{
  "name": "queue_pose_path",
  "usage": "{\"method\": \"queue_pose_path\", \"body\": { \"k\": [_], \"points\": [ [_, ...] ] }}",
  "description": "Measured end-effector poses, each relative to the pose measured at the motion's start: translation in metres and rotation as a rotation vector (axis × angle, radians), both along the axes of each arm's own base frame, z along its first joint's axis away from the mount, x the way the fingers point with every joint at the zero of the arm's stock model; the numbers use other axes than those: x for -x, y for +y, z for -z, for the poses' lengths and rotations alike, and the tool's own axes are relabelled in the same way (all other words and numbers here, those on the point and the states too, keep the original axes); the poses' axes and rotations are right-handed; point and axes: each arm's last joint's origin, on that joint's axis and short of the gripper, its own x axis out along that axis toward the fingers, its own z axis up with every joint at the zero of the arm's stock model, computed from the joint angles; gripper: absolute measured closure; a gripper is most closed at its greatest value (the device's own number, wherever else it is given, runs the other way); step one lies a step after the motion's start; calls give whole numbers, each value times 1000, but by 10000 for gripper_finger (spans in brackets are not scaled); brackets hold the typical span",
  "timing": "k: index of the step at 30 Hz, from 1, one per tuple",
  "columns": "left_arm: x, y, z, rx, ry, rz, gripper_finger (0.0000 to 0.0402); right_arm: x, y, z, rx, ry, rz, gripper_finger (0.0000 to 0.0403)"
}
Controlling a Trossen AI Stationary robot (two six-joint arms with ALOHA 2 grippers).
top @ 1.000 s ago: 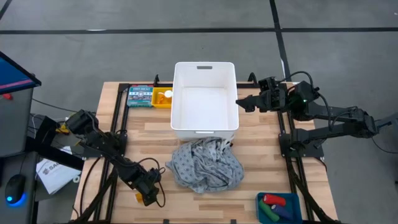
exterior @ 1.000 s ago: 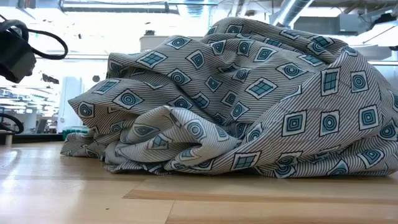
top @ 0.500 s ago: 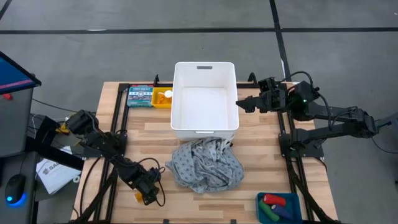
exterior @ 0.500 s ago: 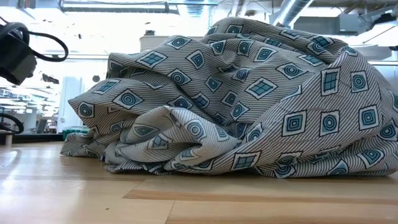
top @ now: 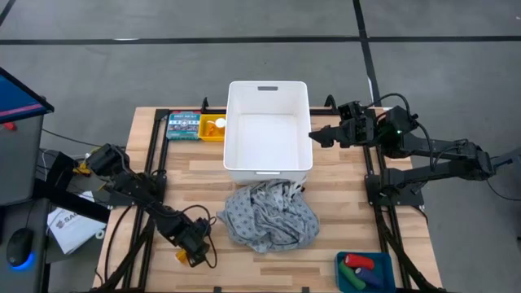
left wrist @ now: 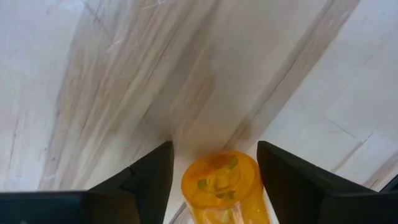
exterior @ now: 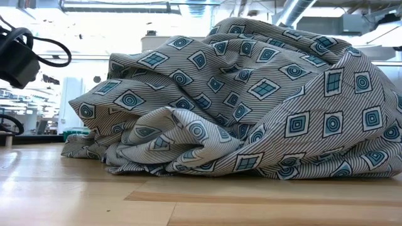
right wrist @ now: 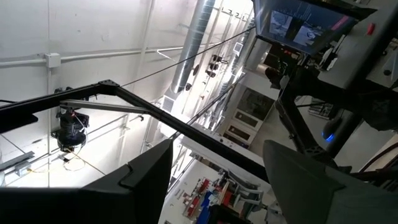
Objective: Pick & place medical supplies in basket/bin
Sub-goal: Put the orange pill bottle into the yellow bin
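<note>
An orange pill bottle [left wrist: 219, 186] lies on the wooden table near its front left corner, also seen in the high view [top: 181, 257]. My left gripper [left wrist: 214, 149] points down over it, open, one finger close on either side of it. The grey patterned cloth [top: 269, 216] lies crumpled in the table's middle, just in front of the white bin [top: 269, 167]. My right gripper [top: 317, 136] hangs raised beside the bin's right wall, open, with nothing between its fingers [right wrist: 149, 174]. My left gripper comes at the bottle's body [left wrist: 189, 186] from above, fingers pointing down, one on each side. One finger [left wrist: 273, 174] stands right at the bottle's edge, and the other shows a thin gap. I cannot tell whether either touches. The bottle lies on the table.
A blue tray [top: 389, 262] at the front right holds a red bottle [top: 356, 261] and a green piece [top: 352, 277]. At the far left, a yellow tray [top: 213, 134] holds a small bottle, beside a teal box [top: 182, 125]. Black cables trail by my left arm.
</note>
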Motion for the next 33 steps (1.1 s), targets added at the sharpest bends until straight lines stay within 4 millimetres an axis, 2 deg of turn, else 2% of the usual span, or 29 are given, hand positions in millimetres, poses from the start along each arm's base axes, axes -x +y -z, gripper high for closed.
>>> {"method": "queue_pose_path", "body": {
  "k": [8, 11, 17, 23, 28, 33],
  "points": [
    [-1, 1, 0, 2, -1, -3, 195, 0, 0, 0, 4, -1, 1, 158],
    [-1, 2, -3, 7, -7, -5, 175, 0, 0, 0, 4, -1, 2, 158],
    [-4, 7, -8, 9, -20, -32, 110, 0, 0, 0, 7, -1, 2, 158],
    [-2, 11, -7, 38, 79, -124, 63, 0, 1, 0, 7, -1, 0, 158],
    [2, 0, -9, 104, 95, -178, 48, 0, 2, 0, 13, -3, -7, 158],
    [3, 0, -8, 74, 80, -214, 49, 0, 2, 0, 26, -4, -21, 158]
  ]
}}
